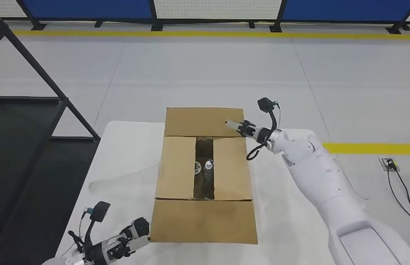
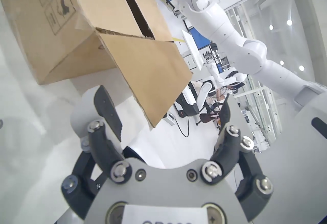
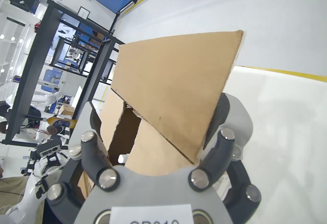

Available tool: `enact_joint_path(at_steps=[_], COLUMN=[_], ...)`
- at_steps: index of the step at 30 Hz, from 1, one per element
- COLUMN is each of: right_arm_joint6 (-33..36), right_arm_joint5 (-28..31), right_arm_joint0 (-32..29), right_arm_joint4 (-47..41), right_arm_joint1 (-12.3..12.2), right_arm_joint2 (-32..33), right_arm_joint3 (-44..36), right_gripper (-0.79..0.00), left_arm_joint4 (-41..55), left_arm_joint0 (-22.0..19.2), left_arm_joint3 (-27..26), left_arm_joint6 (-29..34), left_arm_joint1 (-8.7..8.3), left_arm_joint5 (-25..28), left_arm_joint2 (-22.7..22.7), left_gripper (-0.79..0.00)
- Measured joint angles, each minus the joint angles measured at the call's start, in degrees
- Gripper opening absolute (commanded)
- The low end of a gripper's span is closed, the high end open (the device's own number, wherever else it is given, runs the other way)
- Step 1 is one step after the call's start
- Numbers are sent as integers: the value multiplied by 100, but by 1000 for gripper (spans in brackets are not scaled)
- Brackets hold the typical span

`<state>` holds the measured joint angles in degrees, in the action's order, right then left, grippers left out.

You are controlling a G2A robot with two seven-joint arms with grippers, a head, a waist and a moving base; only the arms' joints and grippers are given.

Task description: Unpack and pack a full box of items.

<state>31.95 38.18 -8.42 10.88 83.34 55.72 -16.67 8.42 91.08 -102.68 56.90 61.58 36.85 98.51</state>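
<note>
Cardboard box [image 1: 175,165], one, at the centre of the white table [image 1: 125,152]. It has four flaps: the far flap [image 1: 203,121] and the near flap [image 1: 203,222] lie folded outward, while the two side flaps [image 1: 231,165] lean inward over the opening and leave a narrow dark slot between them. Through this slot the top view shows a white-capped bottle and a round patterned item beside it; the side flaps hide the rest of the contents.

Right gripper [image 1: 230,123] is at the right corner of the far flap. In its wrist view the jaws stand apart with that flap's corner between the fingers [image 3: 222,110]; contact cannot be judged.

Left gripper [image 1: 144,228] is just beside the left corner of the near flap. In its wrist view the jaws are likewise apart and hold nothing, the flap's corner pointing toward the gap. This view alone shows the printed side wall [image 2: 51,10] of the box.

A black frame [image 1: 59,106] stands off the table's left side.
</note>
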Motion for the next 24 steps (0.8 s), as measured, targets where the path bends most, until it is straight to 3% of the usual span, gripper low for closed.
enact_joint_path(at_steps=[15,24], right_arm_joint6=[510,1061], right_arm_joint5=[931,1293], right_arm_joint0=[164,150], right_arm_joint4=[-266,-292], right_arm_joint1=[-61,-162], right_arm_joint2=[155,194], right_arm_joint3=[299,197], right_gripper=[0,0], left_arm_joint4=[184,272], left_arm_joint0=[-231,-445], left_arm_joint3=[-23,-133], left_arm_joint6=[115,-353], left_arm_joint1=[-66,-69], left_arm_joint5=[-23,-140], left_arm_joint2=[-485,-670], left_gripper=[0,0])
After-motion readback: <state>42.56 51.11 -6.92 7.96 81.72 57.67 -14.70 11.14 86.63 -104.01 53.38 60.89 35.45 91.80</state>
